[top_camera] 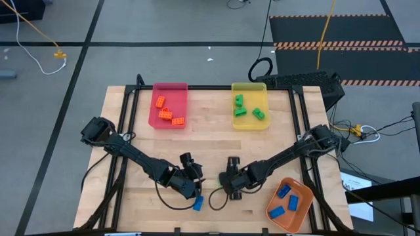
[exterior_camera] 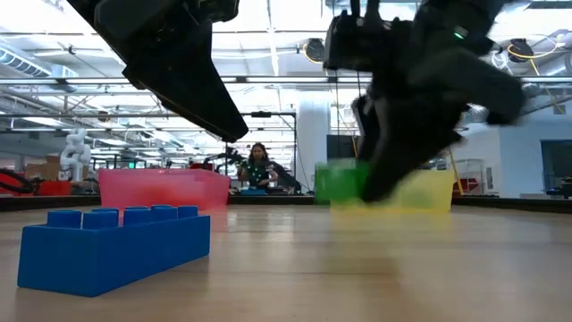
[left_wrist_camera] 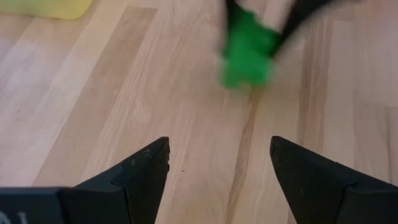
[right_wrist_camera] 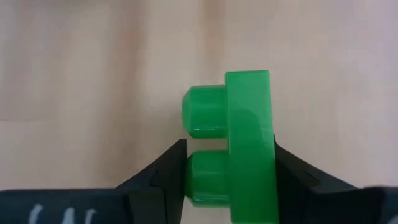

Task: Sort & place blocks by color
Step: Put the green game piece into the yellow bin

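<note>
We are counting three orange blocks (top_camera: 165,111) in the pink tray (top_camera: 169,88) at upper centre, three green blocks (top_camera: 244,108) in the yellow tray (top_camera: 249,88), and three blue blocks (top_camera: 287,200) in the orange tray (top_camera: 275,219) at lower right. One blue block (top_camera: 197,202) is lying at lower centre. Our right gripper (top_camera: 232,190) is clamping one green block (right_wrist_camera: 239,146); our left gripper (top_camera: 193,178) is standing apart beside it.

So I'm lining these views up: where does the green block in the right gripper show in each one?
High: hidden under the right gripper, front centre of the table.
Low: green block right of centre, before the yellow tray.
Left wrist: far off, between the other arm's fingers.
Right wrist: centre, clamped.
Shared landmark: the yellow tray.
</note>
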`<state>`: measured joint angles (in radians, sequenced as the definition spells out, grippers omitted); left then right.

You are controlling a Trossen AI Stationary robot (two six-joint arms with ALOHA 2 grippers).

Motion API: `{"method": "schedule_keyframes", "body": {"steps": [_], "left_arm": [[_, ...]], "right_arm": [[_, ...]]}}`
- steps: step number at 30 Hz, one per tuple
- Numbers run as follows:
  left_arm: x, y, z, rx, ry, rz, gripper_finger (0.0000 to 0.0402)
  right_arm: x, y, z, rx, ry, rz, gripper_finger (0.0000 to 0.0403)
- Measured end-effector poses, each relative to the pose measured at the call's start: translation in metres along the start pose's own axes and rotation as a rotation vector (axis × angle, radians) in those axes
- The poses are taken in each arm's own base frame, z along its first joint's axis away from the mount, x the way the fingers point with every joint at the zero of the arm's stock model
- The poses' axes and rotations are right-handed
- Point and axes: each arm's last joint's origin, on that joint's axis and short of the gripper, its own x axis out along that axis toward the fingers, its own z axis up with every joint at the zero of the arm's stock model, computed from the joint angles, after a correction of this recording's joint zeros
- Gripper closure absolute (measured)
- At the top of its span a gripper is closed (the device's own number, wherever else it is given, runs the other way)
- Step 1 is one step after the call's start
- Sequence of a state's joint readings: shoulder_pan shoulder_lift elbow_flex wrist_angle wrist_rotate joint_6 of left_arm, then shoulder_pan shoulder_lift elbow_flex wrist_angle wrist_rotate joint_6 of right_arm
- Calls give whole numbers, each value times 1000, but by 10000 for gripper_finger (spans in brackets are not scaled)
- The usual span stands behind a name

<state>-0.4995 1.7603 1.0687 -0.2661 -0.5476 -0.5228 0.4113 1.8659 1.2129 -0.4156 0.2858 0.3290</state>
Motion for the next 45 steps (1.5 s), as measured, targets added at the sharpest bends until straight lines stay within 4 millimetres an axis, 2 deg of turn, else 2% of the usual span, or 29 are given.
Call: {"method": "schedule_keyframes", "body": {"steps": [5, 11, 15, 18, 21, 25, 32, 37, 39, 45], "left_arm": [[0, 0, 0, -2, 1, 1, 124], [0, 0, 0, -1, 3, 2, 124], [0, 0, -1, -1, 8, -6, 124], [0, 0, -1, 0, 14, -11, 124], [0, 0, -1, -1, 16, -10, 124], [0, 0, -2, 4, 25, -8, 124], [0, 0, -2, 5, 25, -8, 124], [0, 0, -2, 5, 25, -8, 124], [0, 0, -2, 5, 25, -8, 124], [0, 0, -2, 5, 25, -8, 124]], "right_arm": [[-41, -42, 10, 6, -56, -216, 254], [-96, -108, 15, 92, -122, -414, 254], [-121, -152, 10, 154, -120, -478, 254], [-132, -181, 2, 212, -89, -511, 254], [-135, -206, -8, 274, -28, -525, 254], [-133, -230, -23, 340, 68, -539, 254], [-121, -251, -46, 368, 168, -571, 254], [-106, -256, -59, 413, 171, -489, 254], [-100, -256, -62, 418, 157, -497, 224], [-88, -255, -69, 424, 121, -526, 70]]}}
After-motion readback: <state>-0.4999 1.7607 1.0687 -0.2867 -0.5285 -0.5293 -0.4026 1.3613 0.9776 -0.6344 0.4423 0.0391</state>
